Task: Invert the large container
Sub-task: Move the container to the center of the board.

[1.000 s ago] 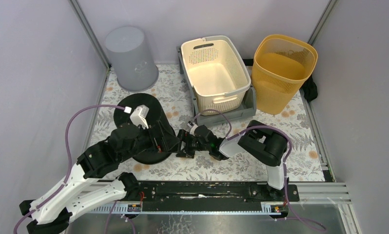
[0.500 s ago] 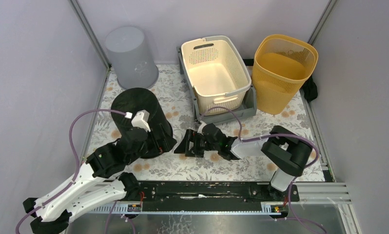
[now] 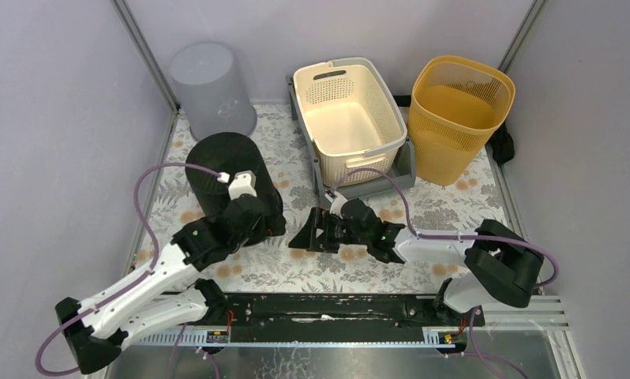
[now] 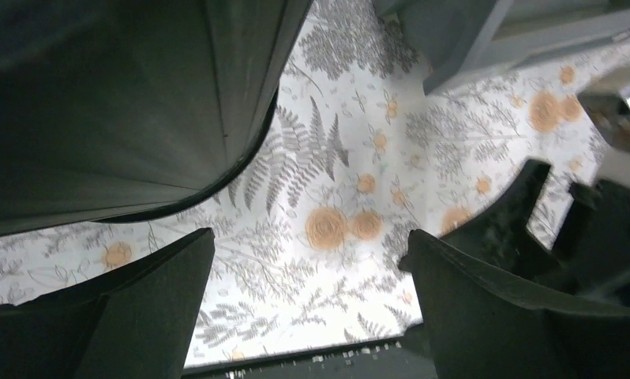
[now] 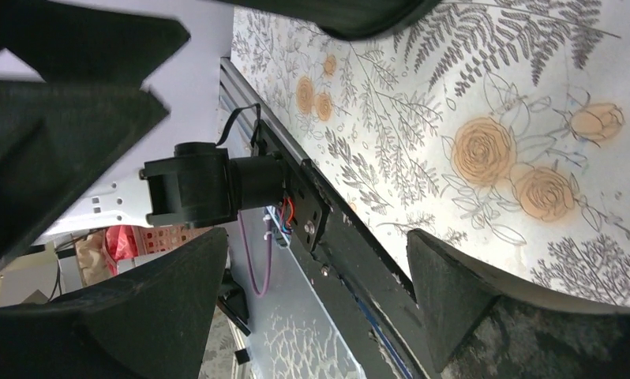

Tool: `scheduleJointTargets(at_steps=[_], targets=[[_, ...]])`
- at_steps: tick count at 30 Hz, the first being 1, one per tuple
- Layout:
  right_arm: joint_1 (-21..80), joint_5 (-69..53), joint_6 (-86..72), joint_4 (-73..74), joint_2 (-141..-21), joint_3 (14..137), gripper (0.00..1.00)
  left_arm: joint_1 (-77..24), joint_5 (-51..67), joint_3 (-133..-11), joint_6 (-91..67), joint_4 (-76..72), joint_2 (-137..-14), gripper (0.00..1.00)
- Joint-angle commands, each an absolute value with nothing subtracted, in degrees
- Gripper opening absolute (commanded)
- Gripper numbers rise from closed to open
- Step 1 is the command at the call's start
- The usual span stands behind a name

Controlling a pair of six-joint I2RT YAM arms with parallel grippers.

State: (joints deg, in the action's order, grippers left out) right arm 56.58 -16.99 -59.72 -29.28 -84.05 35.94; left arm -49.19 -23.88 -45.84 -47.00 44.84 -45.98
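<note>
Pale lilac walls [image 3: 51,118], floral-patterned tabletop [image 3: 454,207], grey metal corner posts [image 3: 144,51].

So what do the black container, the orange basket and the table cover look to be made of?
Black container: probably plastic, matte, with smooth solid walls and a dull sheen. Orange basket: plastic, its walls moulded as a fine grid of holes. Table cover: a thin printed sheet, cloth or vinyl, lying flat with a floral pattern; which one is unclear.

The large container [image 3: 225,180] is seen at the left of the table [image 3: 454,207], a bucket [image 3: 211,91] behind it, a rectangular basket [image 3: 347,118] set in a tray [image 3: 407,164] at the back middle, and a round basket [image 3: 458,114] placed right of that.
</note>
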Motion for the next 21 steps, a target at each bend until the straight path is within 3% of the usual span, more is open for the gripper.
scheduleJointTargets(at_steps=[1, 7, 21], targets=[[57.0, -15.5, -58.3, -27.8, -79.4, 34.2, 0.91, -44.1, -21.2, -47.2, -40.3, 35.0, -49.7, 1.00], [57.0, -14.1, -57.9, -24.6, -73.6, 31.7, 0.91, -34.1, -12.9, -46.2, -37.6, 27.6, -54.3, 1.00], [57.0, -13.4, -57.2, -19.0, -65.6, 29.2, 0.91, -13.6, -10.4, -43.2, -34.6, 19.0, -60.5, 1.00]])
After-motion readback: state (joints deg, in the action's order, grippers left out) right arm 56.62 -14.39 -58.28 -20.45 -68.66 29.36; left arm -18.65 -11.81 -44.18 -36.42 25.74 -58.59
